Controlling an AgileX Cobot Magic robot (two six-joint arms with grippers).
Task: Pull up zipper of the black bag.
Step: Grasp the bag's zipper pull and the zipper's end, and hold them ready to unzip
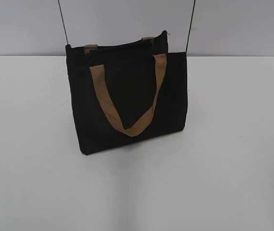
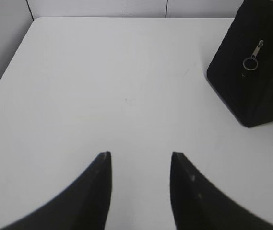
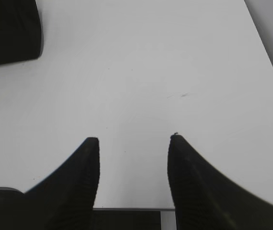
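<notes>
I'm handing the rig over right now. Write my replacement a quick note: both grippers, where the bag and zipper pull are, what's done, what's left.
Left gripper: open, empty, over bare table.
Right gripper: open, empty, also over the table.
Black bag: standing upright mid-table, front tan handle hanging down.
Zipper pull: silvery tab with ring, on the bag's end facing the left gripper.
Done: nothing; no contact with the bag.
Left: reach the pull, grip it, run the zipper.

Bag (image 1: 127,101) upright on table (image 1: 233,168), mid-rear.
</notes>
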